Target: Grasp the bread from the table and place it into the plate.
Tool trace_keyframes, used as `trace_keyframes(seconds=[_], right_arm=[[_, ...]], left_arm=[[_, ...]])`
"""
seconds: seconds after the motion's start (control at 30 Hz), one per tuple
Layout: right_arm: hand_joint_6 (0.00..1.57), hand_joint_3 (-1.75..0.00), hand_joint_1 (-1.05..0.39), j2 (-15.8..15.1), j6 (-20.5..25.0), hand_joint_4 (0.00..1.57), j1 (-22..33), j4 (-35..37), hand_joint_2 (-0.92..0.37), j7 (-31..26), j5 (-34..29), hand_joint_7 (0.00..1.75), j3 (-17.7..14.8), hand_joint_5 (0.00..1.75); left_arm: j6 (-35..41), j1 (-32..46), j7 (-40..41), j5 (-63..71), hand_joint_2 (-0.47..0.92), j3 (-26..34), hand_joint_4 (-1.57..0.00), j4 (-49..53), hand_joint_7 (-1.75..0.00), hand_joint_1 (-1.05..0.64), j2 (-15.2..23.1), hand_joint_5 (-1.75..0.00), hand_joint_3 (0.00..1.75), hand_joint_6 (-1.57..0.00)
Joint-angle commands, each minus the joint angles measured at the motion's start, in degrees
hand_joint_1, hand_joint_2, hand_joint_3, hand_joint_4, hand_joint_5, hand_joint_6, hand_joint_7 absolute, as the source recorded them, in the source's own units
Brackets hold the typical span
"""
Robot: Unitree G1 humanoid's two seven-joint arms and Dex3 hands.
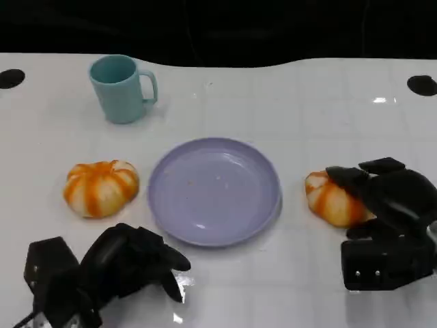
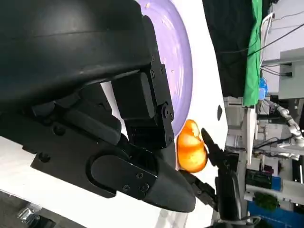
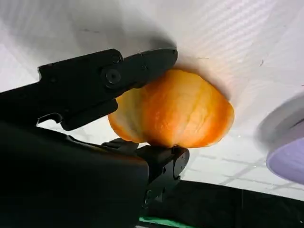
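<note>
Right hand (image 1: 382, 225) is clamped around the round orange-striped bread bun (image 3: 173, 110); looks soft and squishy, so grip its sides gently.

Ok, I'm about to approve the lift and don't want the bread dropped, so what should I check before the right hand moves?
1. Right hand fingers on both sides of the right bread: ok.
2. Grip firm enough to lift: cannot tell.
3. Bread off the table: not ok, resting on it.
4. Plate bare, ready to receive: ok.
5. Left hand off the plate: ok.
6. Other bread and mug outside the path: ok.
</note>
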Motion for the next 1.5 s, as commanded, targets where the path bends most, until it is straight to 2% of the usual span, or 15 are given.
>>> trace_keyframes(seconds=[0.03,0.07,0.1,0.13,0.17,0.2,0.27,0.37,0.4,0.57,0.83,0.87,1.03,1.23,1.5], right_arm=[[0.45,-0.02,-0.4,0.46,-1.8,0.38,-0.24,3.06,-0.9,-2.2,2.04,0.09,0.24,0.44],[0.61,-0.06,-0.32,0.51,-2.7,0.51,-0.13,3.42,-0.91,-3.82,2.5,0.13,0.05,0.91],[0.7,-0.1,-0.29,0.49,-3.47,0.58,-0.08,3.72,-0.91,-5.29,2.85,0.17,0.02,1.14],[0.8,-0.15,-0.27,0.46,-4.47,0.65,-0.06,4.13,-0.92,-6.85,3.19,0.21,-0.04,1.28],[0.92,-0.33,-0.26,0.42,-5.13,0.75,-0.14,4.52,-0.89,-7.86,3.39,0.37,0.05,1.42],[0.93,-0.43,-0.25,0.31,-6.11,0.78,-0.24,5.06,-0.86,-9.79,3.38,0.49,0.2,1.47],[0.84,-0.86,-0.27,0.23,-7.38,0.86,-0.5,6.02,-0.73,-12.56,3.25,1.19,0.48,1.69],[0.69,-1.08,-0.29,0.29,-8.96,0.88,-0.39,6.15,-0.6,-17.46,3.66,1.65,-0.08,1.74],[0.67,-1.1,-0.29,0.29,-9.16,0.88,-0.4,6.15,-0.58,-18.49,3.68,1.69,-0.1,1.74],[0.65,-1.08,-0.27,0.21,-11.42,0.88,-0.51,5.39,-0.53,-24.66,3.81,1.74,-0.4,1.75],[0.65,-1.06,-0.27,0.19,-14.22,0.9,-0.31,2.84,-0.49,-27.14,5.36,1.75,-1.42,1.75],[0.68,-1.15,-0.26,0.21,-15.04,0.91,-0.19,2.47,-0.45,-27.15,5.9,1.75,-1.69,1.75],[0.73,-1.3,-0.27,0.13,-17.02,0.96,0.65,-0.09,-0.39,-25.63,7.87,1.73,-3.14,1.75],[0.73,-1.34,-0.26,-0.08,-18.87,0.96,1.83,-4.11,-0.35,-22.77,9.99,1.73,-4.82,1.75],[0.7,-1.42,-0.26,1.41,-18.77,0.92,2.78,-10.38,-0.29,-15.38,12.64,1.71,-6.41,1.75]], left_arm=[[-0.69,0.74,0.39,0.36,0.92,-0.16,-1.35,-0.52,-0.09,-1.05,1.07,-0.82,0.04,-1.56],[-0.71,0.83,0.49,0.48,0.92,-0.22,-1.35,-0.65,-0.09,-1.05,1.12,-0.82,0.04,-1.56],[-0.75,0.86,0.46,0.5,0.92,-0.26,-1.35,-0.7,-0.08,-1.05,1.16,-0.82,0.04,-1.56],[-0.71,0.9,0.47,0.49,0.92,-0.29,-1.35,-0.77,-0.08,-1.05,1.17,-0.82,0.05,-1.56],[-0.68,0.91,0.46,0.45,0.92,-0.31,-1.35,-0.82,-0.08,-1.05,1.18,-0.82,0.05,-1.56],[-0.48,0.94,0.46,0.36,0.92,-0.34,-1.35,-0.89,-0.08,-1.05,1.16,-0.82,0.05,-1.56],[-0.28,0.98,0.5,0.26,0.92,-0.41,-1.34,-0.98,-0.08,-1.05,1.15,-0.82,0.04,-1.57],[-0.56,1.01,0.36,0.2,0.92,-0.45,-1.34,-0.86,-0.08,-1.05,1.17,-0.82,0.04,-1.57],[-0.48,1.06,0.43,0.24,0.92,-0.48,-1.34,-0.92,-0.08,-1.05,1.19,-0.82,0.04,-1.57],[-0.52,1.07,-0.24,-0.26,0.92,-0.39,-1.34,-0.85,-0.07,-1.05,1.05,-0.82,0.04,-1.57],[-0.19,1.0,-0.48,-0.55,0.92,-0.31,-1.33,-0.73,-0.07,-1.05,1.04,-0.82,0.03,-1.57],[-0.22,0.95,-0.65,-0.66,0.92,-0.27,-1.33,-0.65,-0.07,-1.05,1.02,-0.82,0.03,-1.57],[-0.15,0.72,-0.19,-0.2,0.92,-0.45,-1.33,-0.24,-0.07,-1.05,1.12,-0.82,0.03,-1.57],[-0.68,0.54,-0.29,-0.21,0.92,-0.44,-1.33,0.01,-0.07,-1.05,0.96,-0.82,0.03,-1.57],[-1.21,0.71,0.43,0.31,0.92,-0.59,-1.33,0.03,-0.06,-1.05,1.03,-0.83,0.05,-1.57]])
